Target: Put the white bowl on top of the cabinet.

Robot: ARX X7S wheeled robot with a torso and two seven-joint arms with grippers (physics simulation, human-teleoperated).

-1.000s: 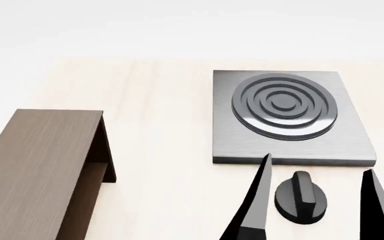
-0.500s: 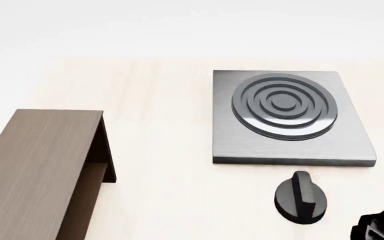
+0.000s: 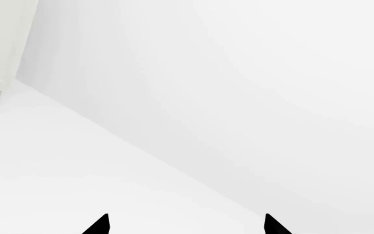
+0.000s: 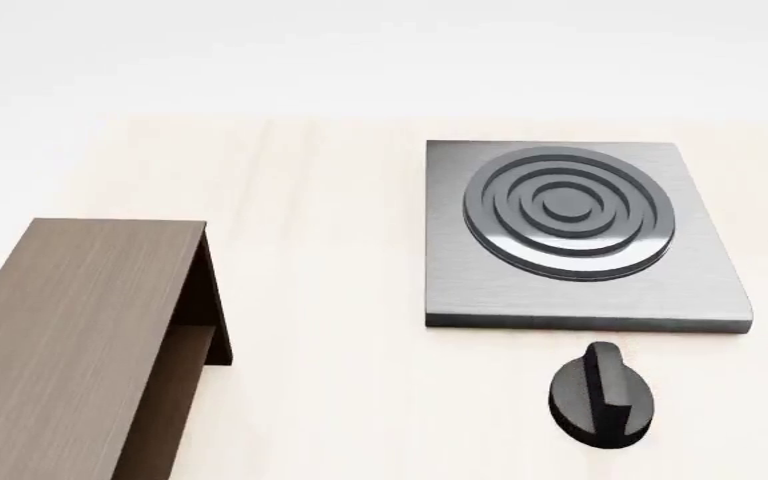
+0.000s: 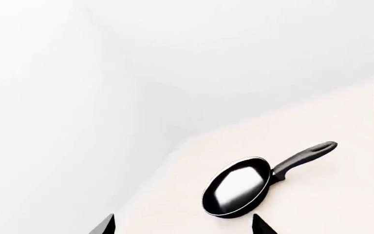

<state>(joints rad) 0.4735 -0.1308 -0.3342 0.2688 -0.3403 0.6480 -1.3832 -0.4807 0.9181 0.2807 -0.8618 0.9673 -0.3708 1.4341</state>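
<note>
The pale table (image 4: 331,200) carries the cabinet (image 4: 71,330), cut off at the picture's edge, its top bare and its shelf recess shadowed. Right of the cabinet lies the grey stove plate (image 4: 578,235), a black knob (image 4: 602,395) nearer. The frying pan (image 5: 239,186) lies empty. The white bowl appears nowhere. Left gripper (image 3: 185,225) and right gripper (image 5: 181,225) show only spread tips, holding nothing.

Cabinet (image 4: 84,340) at the table's (image 4: 331,200) left, stove plate (image 4: 578,235) right, knob (image 4: 602,395) just before it.
</note>
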